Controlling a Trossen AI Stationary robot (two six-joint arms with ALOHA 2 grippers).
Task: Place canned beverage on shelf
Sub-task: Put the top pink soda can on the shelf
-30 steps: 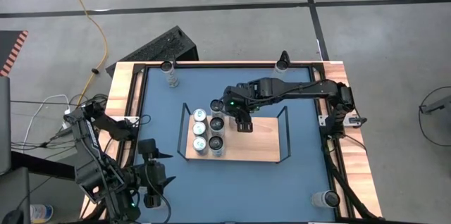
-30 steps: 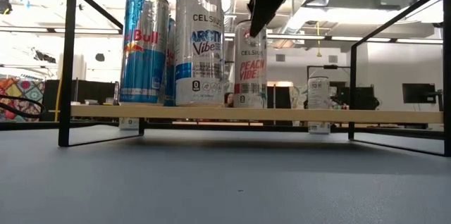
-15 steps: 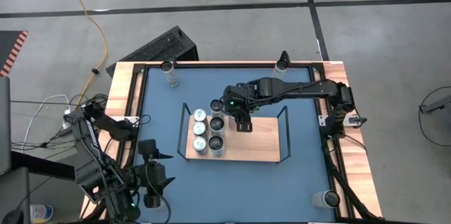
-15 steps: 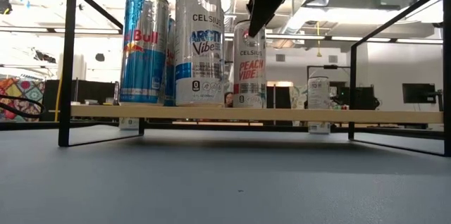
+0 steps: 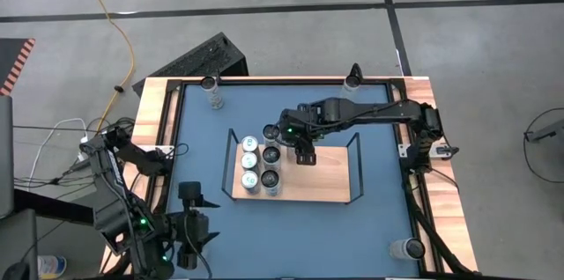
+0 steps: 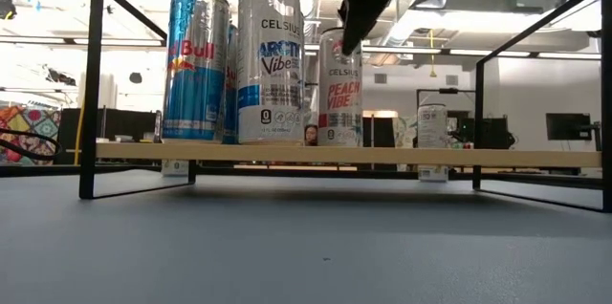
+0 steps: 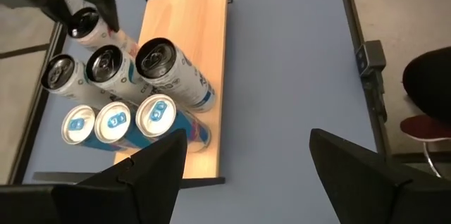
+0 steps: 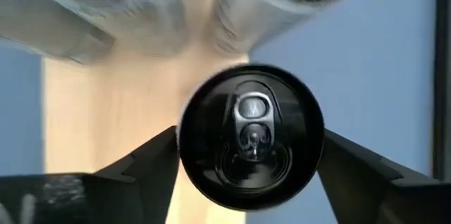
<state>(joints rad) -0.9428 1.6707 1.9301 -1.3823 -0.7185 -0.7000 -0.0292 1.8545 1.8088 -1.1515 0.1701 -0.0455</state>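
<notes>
The shelf (image 5: 326,174) is a light-wood board in a black wire frame at the table's middle. Several cans stand upright at its left end: Red Bull cans (image 7: 116,122) and black-topped Celsius cans (image 7: 158,58). The farthest, a Peach Vibe can (image 6: 340,84), stands on the board. My right gripper (image 8: 250,168) hangs over it, open, one finger on either side of its top (image 8: 250,136). My left gripper (image 7: 246,175) is open and holds nothing; it waits over the table's near left corner (image 5: 192,201). My right gripper points steeply down over the Peach Vibe can, its fingers (image 8: 151,164) lying close beside the can's top rim (image 8: 190,146). I cannot tell whether they touch it. The can stands upright on its base on the shelf board.
The shelf's raised black end rails (image 6: 96,84) stand at both ends; its right part is bare board. Single cans stand on the blue table at the far left (image 5: 211,92) and near right (image 5: 407,247). A dark object (image 5: 353,76) sits at the far edge.
The Peach Vibe can under my right gripper still stands upright on the board. In the low view, my right gripper's visible finger has barely moved. My left gripper has moved a little toward the near edge.
</notes>
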